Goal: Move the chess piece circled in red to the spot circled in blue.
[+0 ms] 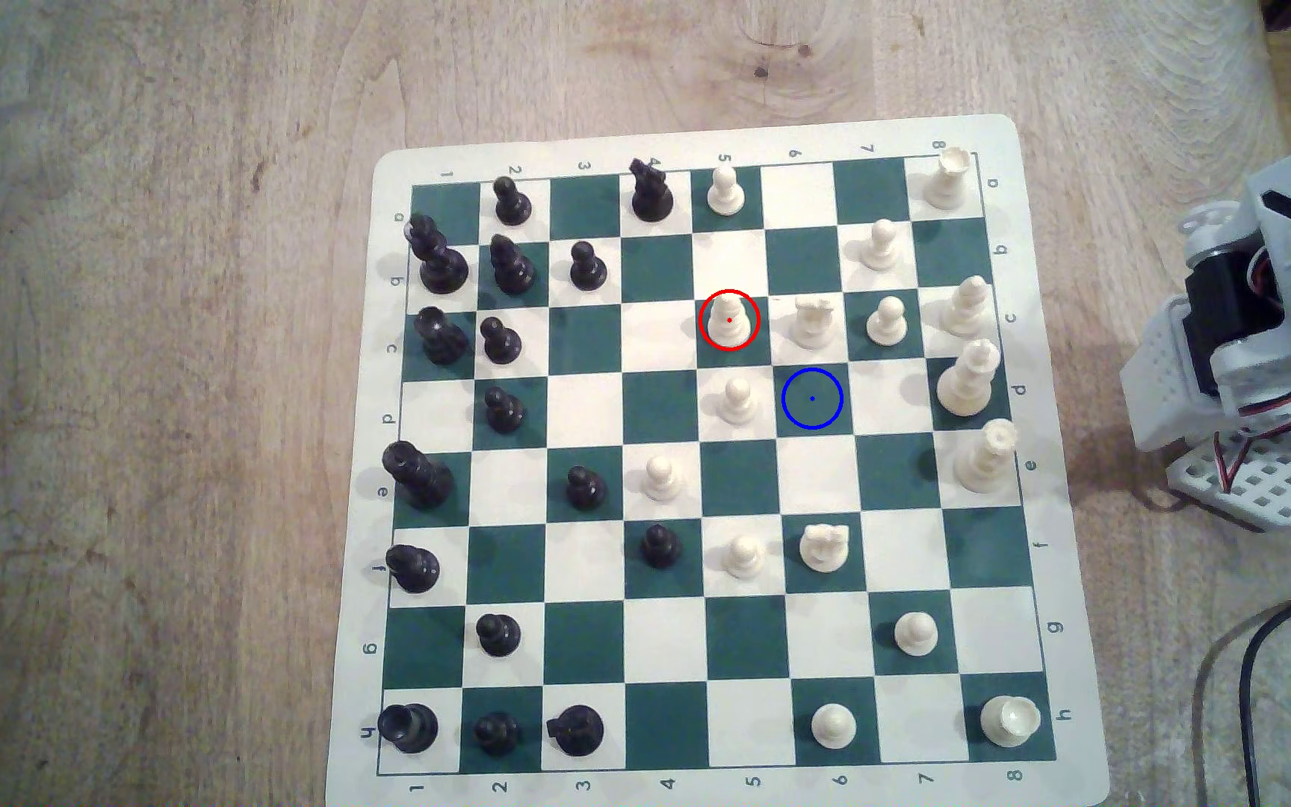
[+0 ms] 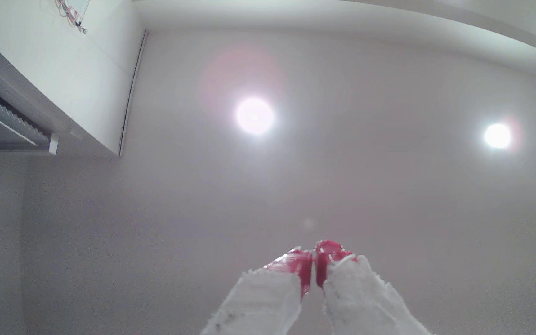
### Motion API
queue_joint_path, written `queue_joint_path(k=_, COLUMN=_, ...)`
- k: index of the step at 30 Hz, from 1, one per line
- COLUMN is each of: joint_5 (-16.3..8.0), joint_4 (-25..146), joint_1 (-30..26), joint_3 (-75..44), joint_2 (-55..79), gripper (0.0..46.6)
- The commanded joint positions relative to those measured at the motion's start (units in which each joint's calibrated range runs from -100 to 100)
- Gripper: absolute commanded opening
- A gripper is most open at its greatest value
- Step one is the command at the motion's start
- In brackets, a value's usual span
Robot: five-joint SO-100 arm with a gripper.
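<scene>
Exterior view. A green-and-cream chessboard (image 1: pixel 704 458) lies on a wooden desk (image 1: pixel 161 388), closer to the desk's edge on the exterior view's right. The chess piece (image 1: pixel 728 322), a cream bishop-like figure with a rounded tip, stands upright inside a red ring on a dark green square in row c, file 5, in the half of the board nearer its far edge. The spot (image 1: pixel 811 398), a dark green square marked with a blue ring and centre dot, lies one square diagonally from it, in row d, file 6, toward the board's near edge and the exterior view's right; nothing stands on it. A cream pawn (image 1: pixel 737 400) occupies the light square just beside the spot on the exterior view's left, and a cream knight (image 1: pixel 813 320) stands on the light square just beside the chess piece on the exterior view's right. Black pieces cluster along the board's edge at the exterior view's left. The arm (image 1: pixel 1263 326), grey and white with red wiring, sits folded on the desk beyond the board's edge at the exterior view's right, well apart from the chess piece.

Wrist view. The gripper (image 2: pixel 313 269) points up at a pale ceiling with a bright lamp (image 2: pixel 254 116). Its red-tipped fingers (image 2: pixel 302 270) are pressed nearly together, with only a thin gap and nothing between them.
</scene>
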Motion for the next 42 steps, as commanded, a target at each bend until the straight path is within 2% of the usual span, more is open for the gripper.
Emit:
queue_joint_path(k=1, joint_5=0.1, joint_4=5.4, joint_1=9.8, joint_3=1.3, joint_2=-0.3, gripper=0.2)
queue_joint_path(k=9, joint_5=0.1, joint_4=32.6, joint_1=9.1, joint_3=-1.5, joint_2=-0.3, gripper=0.2)
queue_joint_path(k=10, joint_5=0.1, joint_4=38.0, joint_1=9.0, joint_3=-2.6, joint_2=-0.3, gripper=0.2)
queue_joint_path(k=12, joint_5=-0.1, joint_4=61.9, joint_1=9.4, joint_3=-9.4, joint_2=-0.3, gripper=0.2)
queue_joint_path(k=14, joint_5=-0.2, joint_4=69.8, joint_1=10.1, joint_3=-11.6, joint_2=-0.3, gripper=0.2)
queue_joint_path(k=16, joint_5=-0.3, joint_4=86.6, joint_1=12.6, joint_3=-17.4, joint_2=-0.2, gripper=0.2)
queue_joint_path(k=20, joint_5=-0.3, joint_4=105.1, joint_1=12.6, joint_3=-23.9, joint_2=-0.1, gripper=0.2)
queue_joint_path(k=25, joint_5=-0.3, joint_4=114.9, joint_1=14.3, joint_3=-27.0, joint_2=0.3, gripper=1.4)
queue_joint_path(k=26, joint_5=-0.3, joint_4=116.3, joint_1=14.6, joint_3=-27.6, joint_2=0.9, gripper=0.2)
queue_joint_path(k=30, joint_5=-0.3, joint_4=119.0, joint_1=14.9, joint_3=-29.0, joint_2=3.7, gripper=0.2)
queue_joint_path(k=36, joint_5=-0.9, joint_4=128.9, joint_1=15.1, joint_3=-34.5, joint_2=13.9, gripper=0.3)
queue_joint_path(k=40, joint_5=-3.7, joint_4=132.4, joint_1=16.4, joint_3=-34.6, joint_2=20.2, gripper=0.3)
queue_joint_path(k=42, joint_5=-6.0, joint_4=135.6, joint_1=15.9, joint_3=-38.5, joint_2=26.5, gripper=1.0)
